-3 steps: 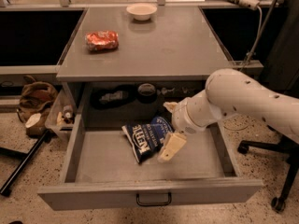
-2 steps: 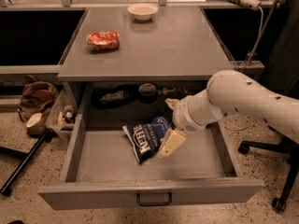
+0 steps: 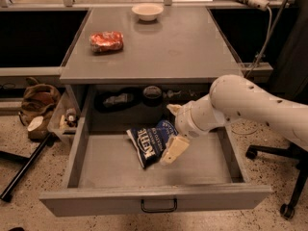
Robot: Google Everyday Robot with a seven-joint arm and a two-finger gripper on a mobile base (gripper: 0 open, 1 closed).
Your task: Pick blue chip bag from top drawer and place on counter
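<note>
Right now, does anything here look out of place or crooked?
Only the blue chip bag: it lies crumpled and skewed on the floor of the open top drawer, one end raised. The tool sits open at its right end.

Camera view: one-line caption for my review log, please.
Open gripper at the blue chip bag inside the top drawer; counter holds a red snack bag and white bowl.

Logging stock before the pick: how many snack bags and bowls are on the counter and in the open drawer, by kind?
Snack bags: 2 (blue chip bag in the top drawer, orange-red bag on the counter)
Bowls: 1 (white bowl on the counter)
Total: 3
The gripper sits in the drawer at the blue chip bag.
</note>
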